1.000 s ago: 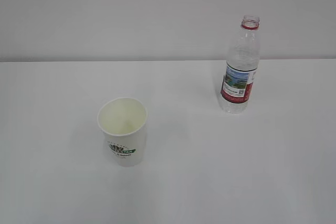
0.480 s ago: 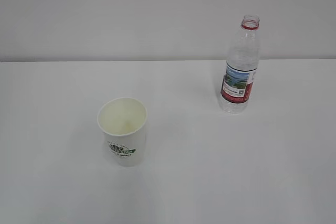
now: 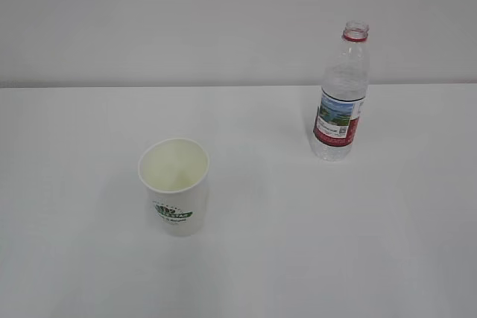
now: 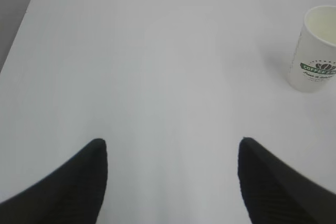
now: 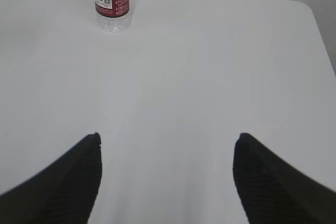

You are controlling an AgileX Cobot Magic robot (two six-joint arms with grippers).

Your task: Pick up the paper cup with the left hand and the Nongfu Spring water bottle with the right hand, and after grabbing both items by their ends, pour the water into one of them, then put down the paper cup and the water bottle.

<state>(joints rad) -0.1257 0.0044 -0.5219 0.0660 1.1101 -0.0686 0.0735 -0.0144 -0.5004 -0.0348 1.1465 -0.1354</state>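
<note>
Left end effector (image 4: 170, 148): your left wrist view shows its two black curved fingers (image 4: 79, 182) rising from the lower corners of the frame, spread wide, nothing between them, only bare bench beneath. Pose: held above the bench, looking down at a slant, with the paper cup (image 4: 314, 48) well apart at the right edge of the frame.

Right end effector (image 5: 167, 142): your right wrist view shows the same arrangement, black fingers (image 5: 262, 177) at the lower corners, spread wide and empty. The Nongfu Spring water bottle (image 5: 111, 1) stands well apart at the upper left of that frame, its top cut off by the edge.

Exterior view: neither arm appears. The cup stands upright at lower centre-left, mouth open, cream inside, green logo facing you. The bottle stands upright at upper right, capless, red neck ring, label red below a landscape picture. The two stand well apart.

Bench (image 3: 298, 258): plain white, with rounded corners in the wrist views. Behind it, a pale blank wall (image 3: 186, 20).
</note>
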